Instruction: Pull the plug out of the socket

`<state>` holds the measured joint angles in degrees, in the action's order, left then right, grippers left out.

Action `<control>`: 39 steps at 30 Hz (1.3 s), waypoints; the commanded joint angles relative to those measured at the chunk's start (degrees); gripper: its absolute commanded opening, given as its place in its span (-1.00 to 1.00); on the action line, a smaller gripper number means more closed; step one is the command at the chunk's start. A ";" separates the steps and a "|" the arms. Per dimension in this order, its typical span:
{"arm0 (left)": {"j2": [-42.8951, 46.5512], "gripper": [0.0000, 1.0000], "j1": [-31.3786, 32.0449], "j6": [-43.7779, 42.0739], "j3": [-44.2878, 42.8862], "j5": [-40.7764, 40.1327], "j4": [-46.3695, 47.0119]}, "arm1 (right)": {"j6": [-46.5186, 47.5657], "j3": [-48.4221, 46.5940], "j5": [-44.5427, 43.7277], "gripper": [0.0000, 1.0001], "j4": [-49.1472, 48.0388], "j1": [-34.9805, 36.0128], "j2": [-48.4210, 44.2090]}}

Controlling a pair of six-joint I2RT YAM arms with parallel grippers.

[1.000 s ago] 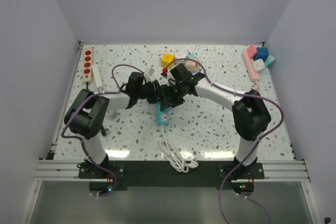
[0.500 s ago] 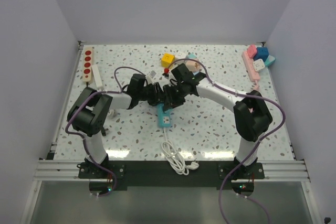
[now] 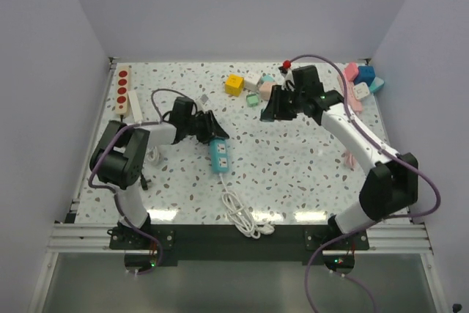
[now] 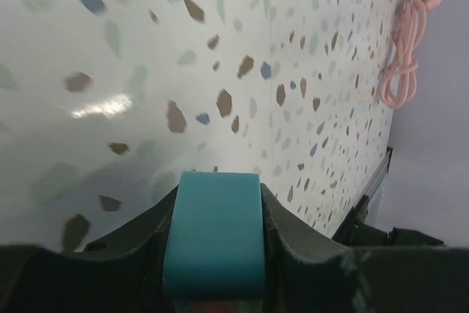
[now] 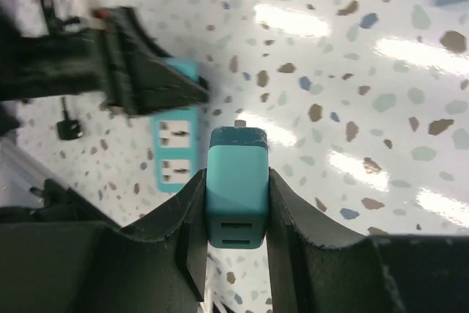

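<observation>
Item 1, left claw: closed on the far end of the teal plastic power strip. The strip lies flat on the speckled table, and its white cord trails toward the near edge.

Item 2, right claw: clamped on the small teal block-shaped plastic plug. It holds the plug well to the right of the strip and clear of it, so I judge the pull done.

Handling, as I reckon it: the plug is light and rigid with smooth sides. It is best pinched across its two flat faces, as it is now, with the pin end left free. I would expect it to twist if gripped near a corner.

Views: my right wrist camera shows the metal pin at the plug's tip and the strip's empty sockets. The left wrist camera shows only the strip's end between the fingers, plus a pink coiled cable. The overhead view also shows the gap between plug and strip.
</observation>
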<state>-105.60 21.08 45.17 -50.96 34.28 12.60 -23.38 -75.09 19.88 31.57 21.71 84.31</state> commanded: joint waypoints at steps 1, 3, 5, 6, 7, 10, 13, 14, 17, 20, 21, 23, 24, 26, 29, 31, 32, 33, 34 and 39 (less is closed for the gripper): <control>4.44 -1.00 -8.21 -8.65 -10.17 -0.79 -9.22 | -0.27 -3.47 -9.93 -1.00 3.40 -1.41 6.47; 3.66 -1.00 -11.66 -13.41 -15.90 -4.46 -22.40 | -0.18 -5.76 -13.81 -1.00 4.89 -2.90 8.23; 2.25 -1.00 -16.58 -20.18 -25.21 -7.20 -33.19 | -0.53 -8.75 -16.35 -1.00 5.60 -4.13 11.30; 1.11 -1.00 -18.08 -22.38 -28.81 -8.00 -36.73 | -0.97 -9.63 -16.54 -1.00 5.87 -4.48 12.44; -1.95 -1.00 -20.62 -25.71 -36.41 -10.87 -40.60 | -1.58 -11.03 -16.54 -1.00 6.13 -5.01 14.02; -8.11 -1.00 -24.40 -30.04 -49.26 -18.53 -50.29 | -3.07 -13.14 -17.95 -1.00 5.70 -5.72 16.66; -14.26 -1.00 -26.26 -31.63 -59.47 -24.86 -55.91 | -4.83 -15.86 -17.68 -1.00 4.82 -6.33 20.97; -15.85 -1.00 -26.61 -31.89 -61.69 -26.36 -56.80 | -5.18 -16.83 -16.99 -1.00 4.64 -6.68 23.33; -21.74 -1.00 -27.58 -32.77 -68.82 -30.40 -59.26 | -5.80 -21.93 -13.82 -1.00 4.29 -6.95 27.73; -25.52 -1.00 -28.99 -33.30 -71.65 -32.43 -59.62 | -6.24 -26.76 -9.17 -1.00 3.59 -6.95 32.57; -26.49 -1.00 -29.34 -33.30 -71.56 -33.13 -59.36 | -6.24 -27.99 -8.20 -1.00 3.50 -7.04 34.41; -27.64 -1.00 -30.57 -33.22 -71.56 -33.58 -58.83 | -6.42 -31.60 -6.00 -1.00 3.93 -7.04 36.44; -28.42 -1.00 -30.92 -33.13 -71.65 -33.93 -58.66 | -6.42 -32.74 -5.47 -1.00 4.20 -7.04 37.41; -29.13 -1.00 -31.71 -32.86 -71.82 -34.19 -58.48 | -6.42 -35.47 -4.41 -1.00 4.90 -7.04 40.13; -29.31 -0.59 -31.89 -32.69 -71.48 -33.85 -57.34 | -6.68 -37.84 -3.79 -1.00 5.17 -7.04 43.29; -28.17 -0.26 -31.89 -31.90 -69.90 -32.27 -56.20 | -7.21 -40.47 -3.79 -1.00 5.86 -6.95 44.97; -27.65 0.09 -31.98 -31.72 -69.11 -31.22 -54.63 | -7.38 -41.62 -3.79 -1.00 6.30 -6.95 47.06; -25.99 0.22 -31.98 -31.55 -66.84 -28.77 -53.66 | -7.91 -42.59 -3.71 -1.00 6.57 -7.04 48.04; -25.10 0.33 -31.89 -31.02 -65.77 -27.70 -52.17 | -8.00 -44.42 -3.53 -1.00 6.57 -6.95 49.09; -16.07 0.75 -31.98 -28.47 -56.99 -21.73 -46.89 | -9.58 -49.53 -3.00 -0.44 6.22 -6.86 54.46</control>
<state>-130.41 -10.07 15.46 -111.72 8.16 -39.38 -31.14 -120.51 15.05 36.95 14.94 137.01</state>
